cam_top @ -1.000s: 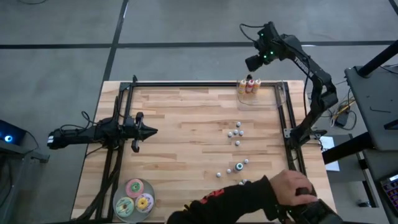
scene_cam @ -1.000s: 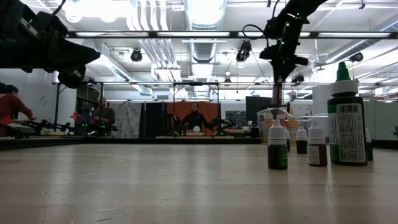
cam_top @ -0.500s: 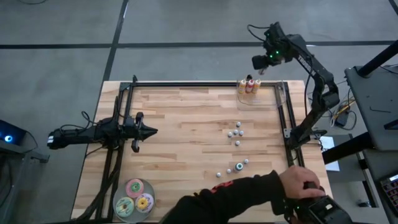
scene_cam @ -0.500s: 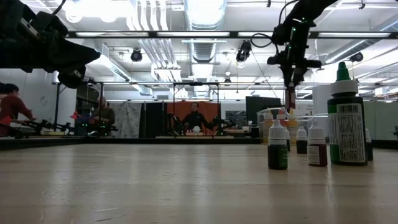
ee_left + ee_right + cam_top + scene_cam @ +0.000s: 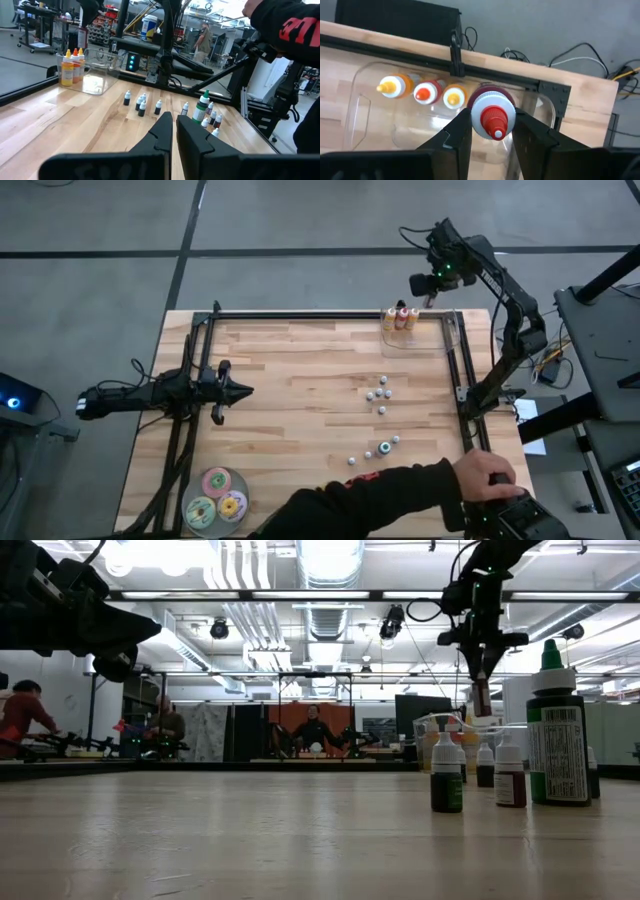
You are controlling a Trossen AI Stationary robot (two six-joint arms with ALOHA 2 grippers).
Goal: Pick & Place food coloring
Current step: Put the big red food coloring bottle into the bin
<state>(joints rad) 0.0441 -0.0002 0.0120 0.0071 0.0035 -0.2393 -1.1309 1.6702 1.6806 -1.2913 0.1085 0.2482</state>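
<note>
My right gripper [image 5: 429, 284] [image 5: 492, 125] hangs above the table's far right corner, shut on a dark red food coloring bottle [image 5: 492, 112] with a white cap and a red nozzle; it also shows in the low view [image 5: 482, 698]. Under it stands a clear container [image 5: 424, 337] [image 5: 365, 110] holding three yellow, orange and red bottles [image 5: 401, 317]. Several tiny bottles [image 5: 379, 392] stand on their bases on the wood right of the middle. My left gripper [image 5: 240, 391] [image 5: 174, 131] waits shut at the table's left, touching nothing. My right gripper pinches the bottle between its two fingers at the sides of the white cap [image 5: 476, 119]. The fingers point down from above. The bottle is upright, nozzle up, lifted clear, and its body hangs below the fingers above the container's right part.
A person's arm in a black sleeve [image 5: 380, 500] reaches over the table's near right part, the hand [image 5: 488, 473] past the right rail. Three flat round discs [image 5: 216, 496] lie at the near left. A taller green bottle [image 5: 557, 740] stands among the small ones.
My right gripper has carried the bottle toward the table's right edge and slightly down, still upright and clear, over the container's right part. The person's arm is still over the table's near right part.
</note>
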